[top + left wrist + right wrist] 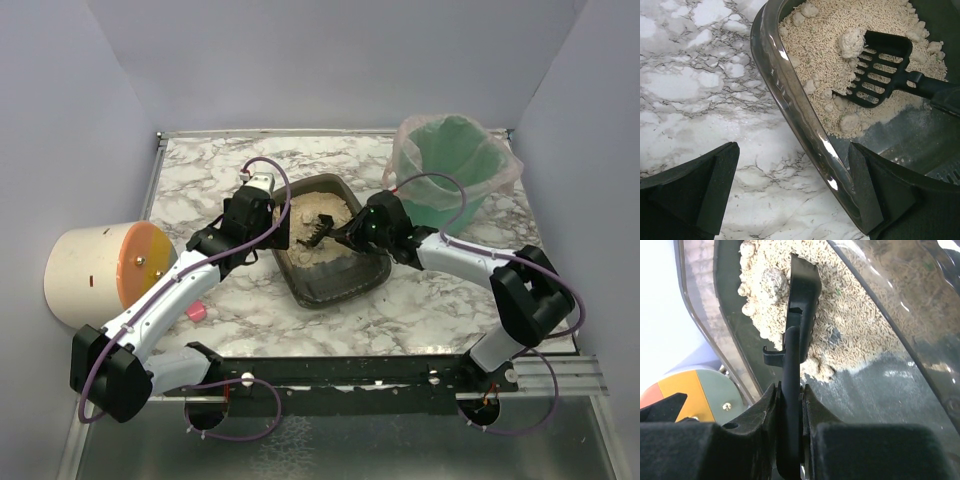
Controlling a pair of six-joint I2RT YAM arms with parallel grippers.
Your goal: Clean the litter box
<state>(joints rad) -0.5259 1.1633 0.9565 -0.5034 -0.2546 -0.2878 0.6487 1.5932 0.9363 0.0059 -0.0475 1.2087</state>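
The litter box is a dark tray in the middle of the marble table, its beige litter heaped at the far end and its near floor bare. My right gripper is shut on the handle of the black slotted scoop, whose head rests in the litter. Seen from the right wrist, the fingers clamp the scoop edge-on beside a clump. My left gripper is open and straddles the box's left rim, one finger inside, one over the marble. A clump lies beside the scoop.
A green bucket lined with a clear bag stands at the back right, just beyond the right arm. A cream cylinder with an orange face lies at the left edge, and a small pink object lies beside the left arm.
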